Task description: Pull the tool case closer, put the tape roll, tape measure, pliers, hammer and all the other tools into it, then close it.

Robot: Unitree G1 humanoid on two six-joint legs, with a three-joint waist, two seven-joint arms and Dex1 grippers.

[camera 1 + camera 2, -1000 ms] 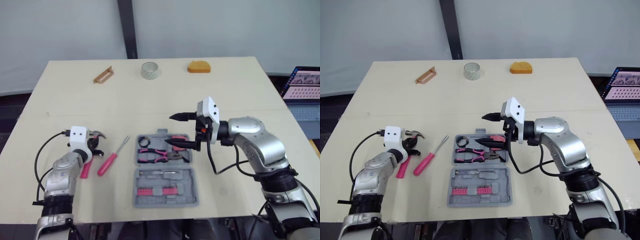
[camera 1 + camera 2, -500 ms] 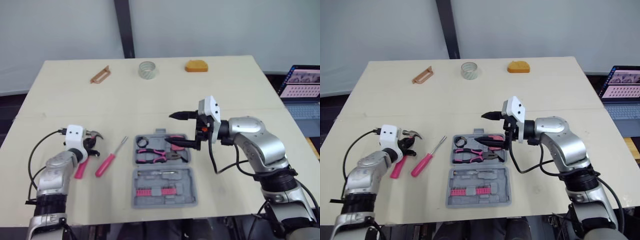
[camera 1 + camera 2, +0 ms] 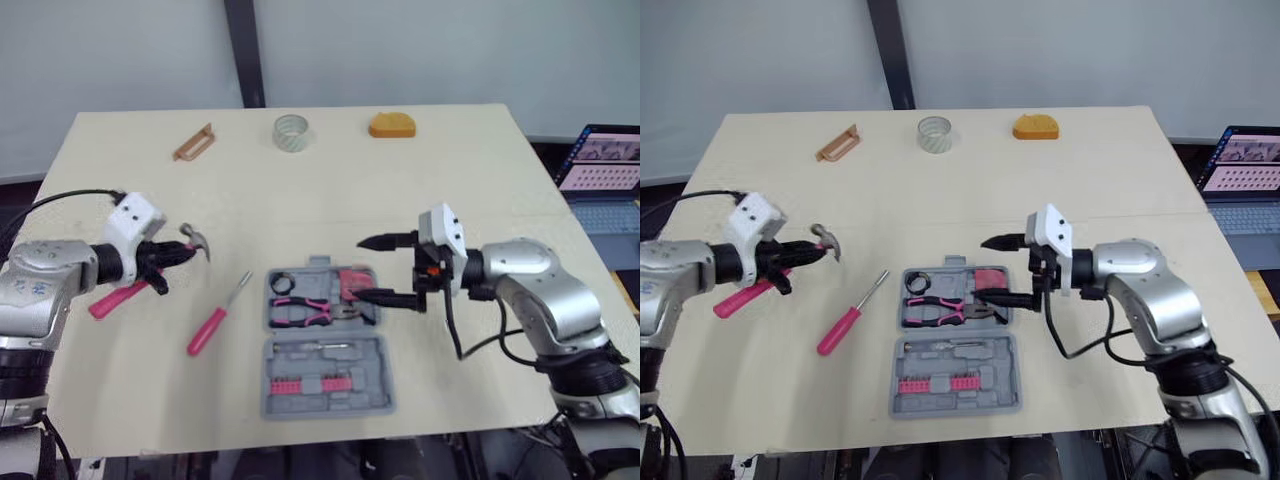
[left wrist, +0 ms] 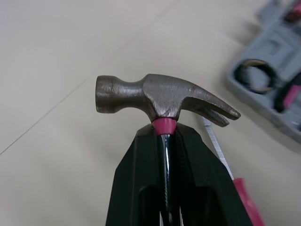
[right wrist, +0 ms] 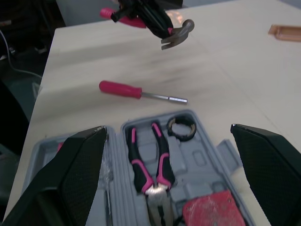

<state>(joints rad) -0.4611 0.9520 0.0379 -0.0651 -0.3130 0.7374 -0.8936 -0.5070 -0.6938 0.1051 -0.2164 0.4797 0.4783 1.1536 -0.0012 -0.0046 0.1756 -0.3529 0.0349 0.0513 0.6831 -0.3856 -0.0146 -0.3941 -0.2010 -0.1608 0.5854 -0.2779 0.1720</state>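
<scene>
Pale wooden table [image 3: 450, 170] is set before a grey backdrop crossed by a dark post [image 3: 243, 50]. On it the tool case [image 3: 330, 395] is laid open and flat, near the front edge and about midway across.

In the case's far half, pink-handled pliers [image 3: 305, 308] are seated lengthwise, a black ring [image 3: 283, 283] is placed in the far-left corner, and a red block [image 3: 352, 282] is kept in the far-right corner. In the near half a row of pink bits [image 3: 300, 382] is held along the front.

At the case's right edge the right gripper [image 3: 358, 269] is held with its fingers spread wide, gripping nothing.

Just left of the case a pink-handled screwdriver [image 3: 215, 318] is laid on the table, tip toward the case. Further left the hammer [image 4: 162, 96] is clamped just below its head by the left gripper [image 3: 170, 262] and is held off the table.

Well beyond the case, along the far edge, a tan handle-like piece [image 3: 193, 143], a clear tape roll [image 3: 290, 133] and an orange object [image 3: 391, 124] are lined up. Off the table, to the case's right, a laptop [image 3: 598, 175] is seen.
</scene>
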